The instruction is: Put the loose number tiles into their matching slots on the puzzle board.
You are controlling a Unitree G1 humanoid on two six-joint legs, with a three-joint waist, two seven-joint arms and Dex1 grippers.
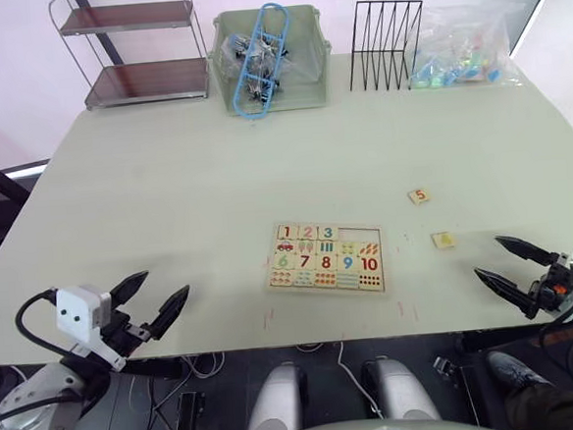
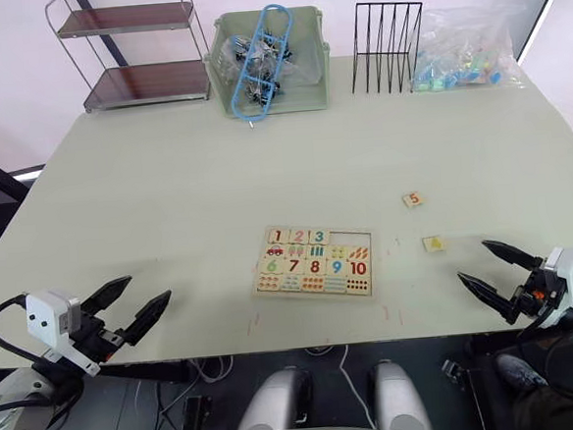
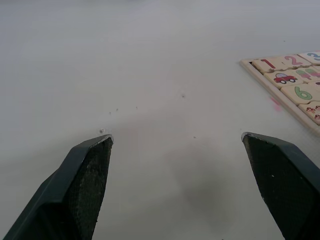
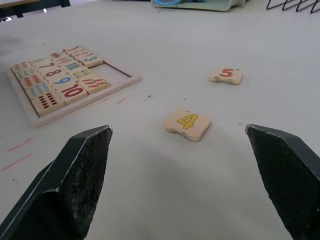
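A: Where is the puzzle board (image 1: 326,256)?

B: It lies flat on the desk (image 1: 215,171), near the front edge, about in the middle.

A: Are the tiles in it?

B: The 1, 2 and 3 sit in the top row. The 2 slots (image 1: 361,235) beside the 3 are open.

A: Where are the loose ones?

B: The 5 tile (image 4: 226,75) lies on the desk to the right of the board. The 4 tile (image 4: 187,123) lies a bit nearer the front edge, also right of the board. They do not touch each other.

A: What is the right hand (image 1: 511,263) doing?

B: It is by the front right of the desk. Its 2 black fingers (image 4: 80,175) are spread wide and hold nothing. The 4 tile is just ahead of it.

A: And the left hand (image 1: 152,296)?

B: It is at the front left, well apart from the board. Its fingers are spread too, with nothing between them.

A: What is at the back?

B: A green bin (image 1: 271,59), a shelf rack (image 1: 137,48), a black wire rack (image 1: 385,31) and a clear bag (image 1: 462,50).
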